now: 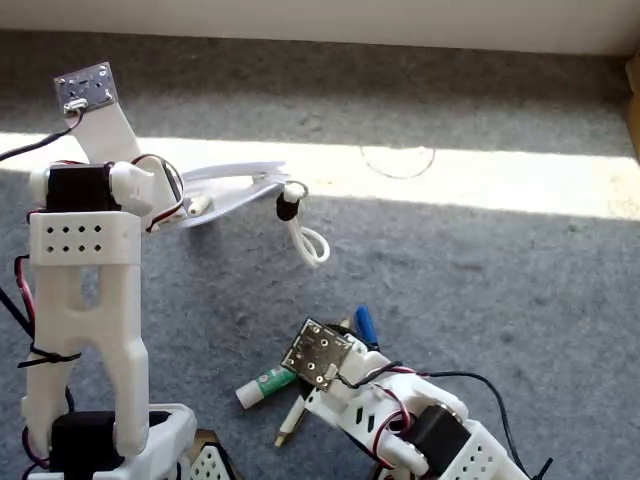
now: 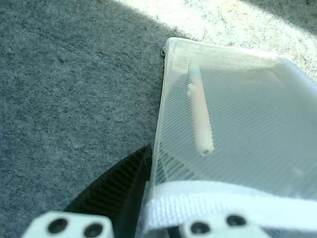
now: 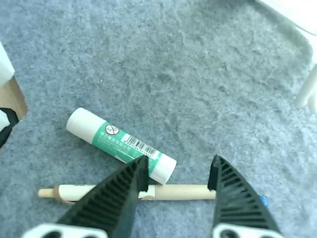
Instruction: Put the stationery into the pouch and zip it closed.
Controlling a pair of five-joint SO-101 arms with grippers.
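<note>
1. Pouch (image 1: 235, 185) is held up off the grey carpet (image 3: 173, 64) at the far left, at the edge of the sunlit strip. The left claw (image 1: 192, 207) is clamped on its near edge, and the white pull cord (image 1: 305, 238) trails toward the middle.
2. We find one pale stick (image 2: 200, 119) already inside, seen through the clear ribbed wall.
3. Right claw (image 3: 178, 171) hangs low over the pen (image 3: 181, 192) with its jaws apart, the pen running crosswise under both. We judge they do not touch it.
4. Glue stick (image 3: 121, 146) lies just beside the pen, touching it or nearly so. A blue item (image 1: 367, 322) lies near, beyond the right arm.
5. We judge the task to be at an early stage. One piece is in, at least three remain on the carpet, and the zipping is not yet done.
6. We could not establish how wide the pouch mouth gapes, as the left arm covers it. The blue item's kind is unclear, and the pouch's white band hides part of the left claw.
</note>
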